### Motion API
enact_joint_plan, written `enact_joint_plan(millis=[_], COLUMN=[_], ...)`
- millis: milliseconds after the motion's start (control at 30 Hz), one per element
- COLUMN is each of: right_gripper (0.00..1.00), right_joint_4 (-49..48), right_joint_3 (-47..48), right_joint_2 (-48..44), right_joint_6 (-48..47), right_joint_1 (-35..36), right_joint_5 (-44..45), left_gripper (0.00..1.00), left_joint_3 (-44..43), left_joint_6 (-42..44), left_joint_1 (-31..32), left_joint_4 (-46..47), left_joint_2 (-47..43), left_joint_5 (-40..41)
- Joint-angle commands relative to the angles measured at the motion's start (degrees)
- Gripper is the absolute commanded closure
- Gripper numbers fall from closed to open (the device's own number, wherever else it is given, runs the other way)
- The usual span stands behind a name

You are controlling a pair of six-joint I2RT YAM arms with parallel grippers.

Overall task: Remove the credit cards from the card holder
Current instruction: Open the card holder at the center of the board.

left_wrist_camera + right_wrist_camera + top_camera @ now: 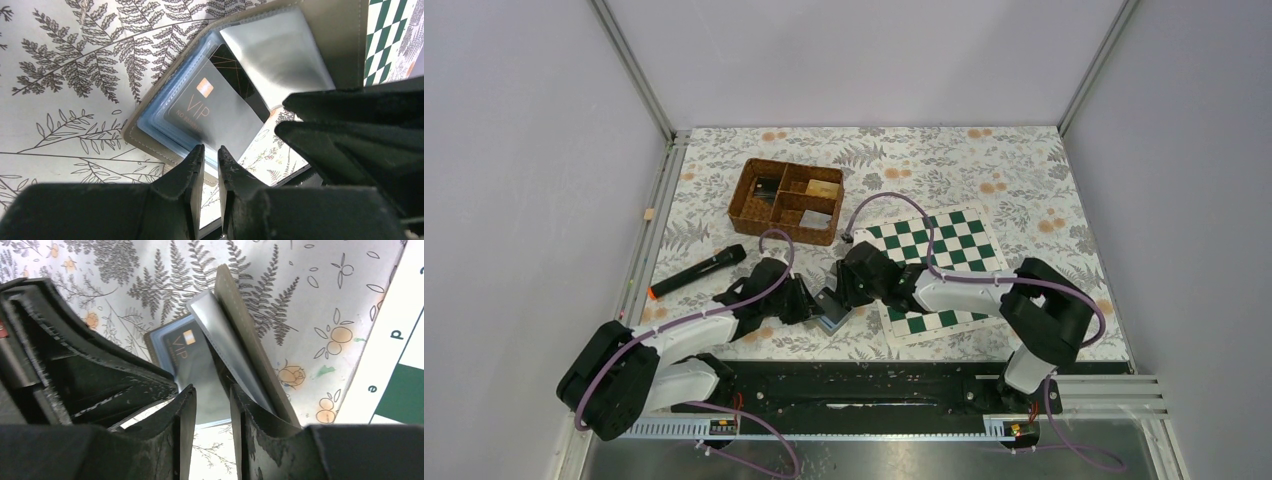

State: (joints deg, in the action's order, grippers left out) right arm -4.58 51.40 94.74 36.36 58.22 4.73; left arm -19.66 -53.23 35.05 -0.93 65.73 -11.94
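The card holder (832,306) lies open on the flowered cloth between my two grippers. In the left wrist view its grey cover (341,45) stands up and its light blue inside holds clear sleeves. A dark card marked VIP (210,107) sits in the top sleeve and also shows in the right wrist view (181,354). My left gripper (210,149) hangs at the holder's near corner, jaws a narrow gap apart, nothing between them. My right gripper (212,388) is open over the sleeves, and one finger (250,412) rests against the raised cover (246,327).
A brown wicker compartment basket (786,200) stands at the back. A green and white chessboard (944,262) lies right of the holder under the right arm. A black stick with an orange tip (696,272) lies at the left.
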Motion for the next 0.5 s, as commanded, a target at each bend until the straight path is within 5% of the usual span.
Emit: enact_joint_plan(millis=[0, 467], right_gripper=[0.61, 0.53], right_joint_4=[-0.8, -4.7], right_joint_3=[0.9, -1.1], right_joint_2=[1.8, 5.3], right_joint_6=[-1.4, -0.6], right_joint_1=[-3.5, -7.6], right_joint_5=[-7.5, -20.6], left_gripper=[0.84, 0.84], left_joint_3=[1.1, -1.6], left_joint_6=[0.1, 2.2], left_joint_1=[0.5, 0.5], left_joint_4=[-0.4, -5.8], left_joint_2=[1.2, 1.1], left_joint_5=[3.1, 6.2])
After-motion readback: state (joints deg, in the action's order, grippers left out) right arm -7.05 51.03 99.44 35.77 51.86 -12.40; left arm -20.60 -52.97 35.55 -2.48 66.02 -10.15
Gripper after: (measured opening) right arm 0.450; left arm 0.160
